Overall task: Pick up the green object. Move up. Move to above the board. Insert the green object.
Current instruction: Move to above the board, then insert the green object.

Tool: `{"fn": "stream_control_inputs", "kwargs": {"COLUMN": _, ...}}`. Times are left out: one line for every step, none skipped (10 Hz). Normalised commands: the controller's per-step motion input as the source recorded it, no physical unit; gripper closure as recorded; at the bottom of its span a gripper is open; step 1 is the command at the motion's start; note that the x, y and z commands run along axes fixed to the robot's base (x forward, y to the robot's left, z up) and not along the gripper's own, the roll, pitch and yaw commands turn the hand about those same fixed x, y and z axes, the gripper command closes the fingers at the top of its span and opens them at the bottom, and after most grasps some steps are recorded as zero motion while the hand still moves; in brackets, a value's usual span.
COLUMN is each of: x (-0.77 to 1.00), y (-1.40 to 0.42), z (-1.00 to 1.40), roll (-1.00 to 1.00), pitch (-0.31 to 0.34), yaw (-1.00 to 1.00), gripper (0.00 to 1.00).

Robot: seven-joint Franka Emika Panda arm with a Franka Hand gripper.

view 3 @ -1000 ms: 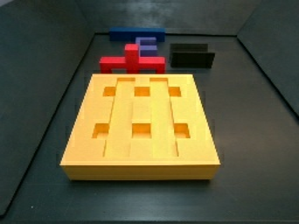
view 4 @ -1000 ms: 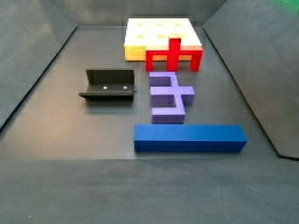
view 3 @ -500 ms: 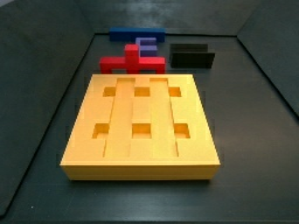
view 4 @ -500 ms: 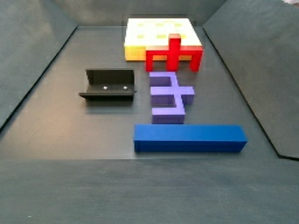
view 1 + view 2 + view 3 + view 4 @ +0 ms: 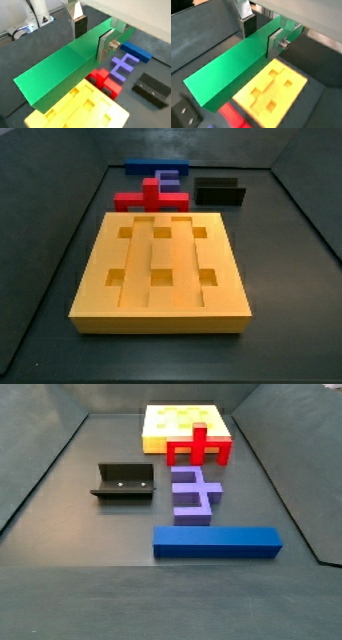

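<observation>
**Spotter:** Where's your claw right now, and what's in it?

**Me:** My claw [image 5: 92, 36] is up in the air, and it's pinching the green object [image 5: 63, 67]. In both wrist views my silver fingers [image 5: 276, 44] press flat against the two long faces of the bar, near the middle. The rest of the bar runs out long and level from the grip. It shows the same in [image 5: 234, 70].

**Spotter:** And the board?

**Me:** The board [image 5: 163, 268] lies flat on the table [image 5: 287, 268], six square recesses facing up. In a wrist view [image 5: 278, 85] it sits below the bar, well apart from it. I'm out of frame in both side views, so I can't say exactly how the bar lines up over the grooves.

**Spotter:** What else is down there?

**Me:** The red cross-shaped block [image 5: 198, 446] stands just beside the board's far end. Next comes the purple block [image 5: 193, 494], then the blue block [image 5: 217, 541] lying crosswise. The fixture [image 5: 124, 482] stands off to the side of the purple one. A wrist view catches the same row: red [image 5: 105, 82], purple [image 5: 123, 67], blue [image 5: 135, 52], and the fixture [image 5: 153, 90].
</observation>
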Motion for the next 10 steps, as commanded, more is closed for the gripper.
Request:
{"fn": "stream_control_inputs", "kwargs": {"x": 0.28, "y": -0.33, "z": 0.06, "roll": 0.07, "pitch": 0.158, "yaw": 0.01, "gripper": 1.00}}
{"fn": "stream_control_inputs", "kwargs": {"x": 0.15, "y": -0.19, "z": 0.05, "roll": 0.04, "pitch": 0.097, "yaw": 0.01, "gripper": 1.00}}
{"fn": "stream_control_inputs", "kwargs": {"x": 0.00, "y": 0.00, "z": -0.55, "roll": 0.00, "pitch": -0.037, "yaw": 0.00, "gripper": 1.00}}
{"fn": "stream_control_inputs", "kwargs": {"x": 0.00, "y": 0.08, "z": -1.00, "roll": 0.04, "pitch": -0.093, "yaw": 0.00, "gripper": 1.00}}
{"fn": "stream_control_inputs", "kwargs": {"x": 0.00, "y": 0.04, "z": -1.00, "roll": 0.10, "pitch": -0.049, "yaw": 0.00, "gripper": 1.00}}
{"fn": "stream_control_inputs", "kwargs": {"x": 0.00, "y": 0.00, "z": -1.00, "roll": 0.06, "pitch": -0.026, "yaw": 0.00, "gripper": 1.00}}
{"fn": "stream_control_inputs", "kwargs": {"x": 0.00, "y": -0.05, "z": -1.00, "roll": 0.00, "pitch": -0.096, "yaw": 0.00, "gripper": 1.00}}
{"fn": "stream_control_inputs", "kwargs": {"x": 0.00, "y": -0.08, "z": -1.00, "roll": 0.00, "pitch": -0.116, "yaw": 0.00, "gripper": 1.00}}
{"fn": "stream_control_inputs", "kwargs": {"x": -0.01, "y": -0.01, "z": -1.00, "roll": 0.00, "pitch": -0.089, "yaw": 0.00, "gripper": 1.00}}
{"fn": "stream_control_inputs", "kwargs": {"x": -0.09, "y": -0.02, "z": -1.00, "roll": 0.05, "pitch": -0.089, "yaw": 0.00, "gripper": 1.00}}
